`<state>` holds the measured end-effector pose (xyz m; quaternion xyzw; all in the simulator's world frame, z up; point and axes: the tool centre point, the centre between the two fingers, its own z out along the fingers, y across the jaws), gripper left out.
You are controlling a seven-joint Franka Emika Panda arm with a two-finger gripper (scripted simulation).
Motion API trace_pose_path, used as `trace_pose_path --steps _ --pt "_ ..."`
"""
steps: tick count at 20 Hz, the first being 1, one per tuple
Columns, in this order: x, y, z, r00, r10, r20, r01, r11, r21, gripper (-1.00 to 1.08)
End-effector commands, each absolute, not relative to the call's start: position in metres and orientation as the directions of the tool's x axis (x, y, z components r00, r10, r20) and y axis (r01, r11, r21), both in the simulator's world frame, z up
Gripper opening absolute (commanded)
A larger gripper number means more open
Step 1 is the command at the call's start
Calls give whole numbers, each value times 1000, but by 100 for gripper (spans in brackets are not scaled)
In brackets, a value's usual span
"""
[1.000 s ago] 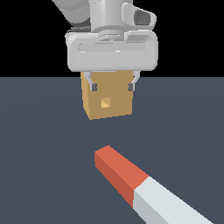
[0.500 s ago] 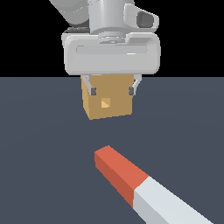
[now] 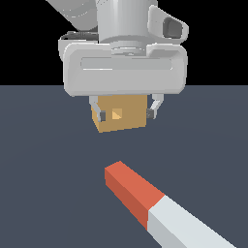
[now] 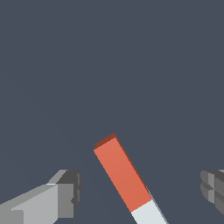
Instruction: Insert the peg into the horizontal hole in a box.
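The peg (image 3: pixel 155 206) lies flat, red end toward the box (image 3: pixel 119 115); the gripper (image 3: pixel 126 112) hangs wide open, empty.

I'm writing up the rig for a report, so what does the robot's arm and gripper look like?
The arm is smooth light grey-white, ending in a wide, rounded, boxy hand housing with a shallow slot on its face. The gripper has two short light grey fingers tipped with darker grey pads. No markings are visible.
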<state>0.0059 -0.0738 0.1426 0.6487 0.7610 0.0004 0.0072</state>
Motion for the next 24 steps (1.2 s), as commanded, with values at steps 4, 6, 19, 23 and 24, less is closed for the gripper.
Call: trace_pose_path --steps 4,6,19,23,24 --pt "13 -102 129 -257 966 -9 966 257 8 100" --pt "16 -112 123 -293 956 -8 956 293 7 100" --pt "51 -177 88 -524 852 -3 852 524 3 100" --pt "61 -190 80 -573 819 -2 819 573 2 100" --pt "64 -193 79 -583 812 -1 812 583 1 100"
